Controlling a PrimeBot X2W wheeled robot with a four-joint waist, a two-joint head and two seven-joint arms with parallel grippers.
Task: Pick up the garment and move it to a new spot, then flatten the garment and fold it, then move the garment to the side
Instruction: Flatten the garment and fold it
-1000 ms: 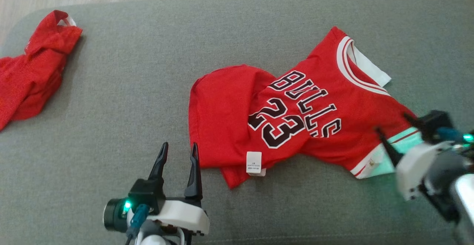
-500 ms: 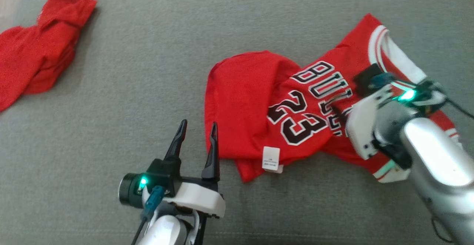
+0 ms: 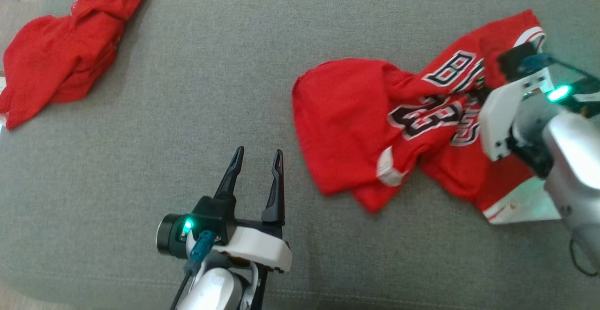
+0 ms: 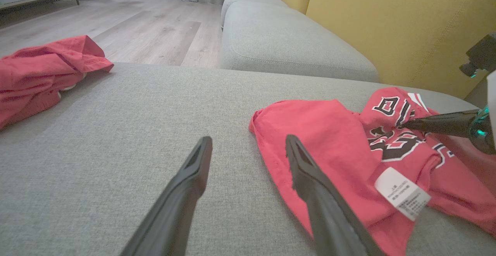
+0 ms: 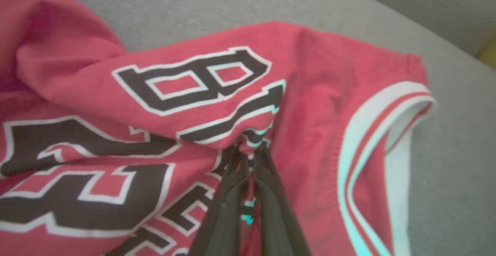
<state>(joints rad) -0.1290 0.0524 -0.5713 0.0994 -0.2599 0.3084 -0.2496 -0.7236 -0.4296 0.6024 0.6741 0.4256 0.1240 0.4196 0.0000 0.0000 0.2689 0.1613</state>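
Broadly, a grey cushion carries everything. The red jersey lies crumpled toward 3 o'clock in the head view. A second red garment sits bunched at 10 o'clock, well apart from it.

The left wrist view adds a yellow backrest and wood floor toward 12 o'clock. It also shows the jersey's white care label, print illegible.

In the head view the right forearm enters from 4 o'clock, covers the jersey's right part and hides its own fingertips. The right wrist view settles the matter: right gripper closed, a fold of lettered fabric pinched between the tips.

Left gripper sits at 6 o'clock, fingers spread wide and pointing to 12, holding nothing, near the jersey's edge.
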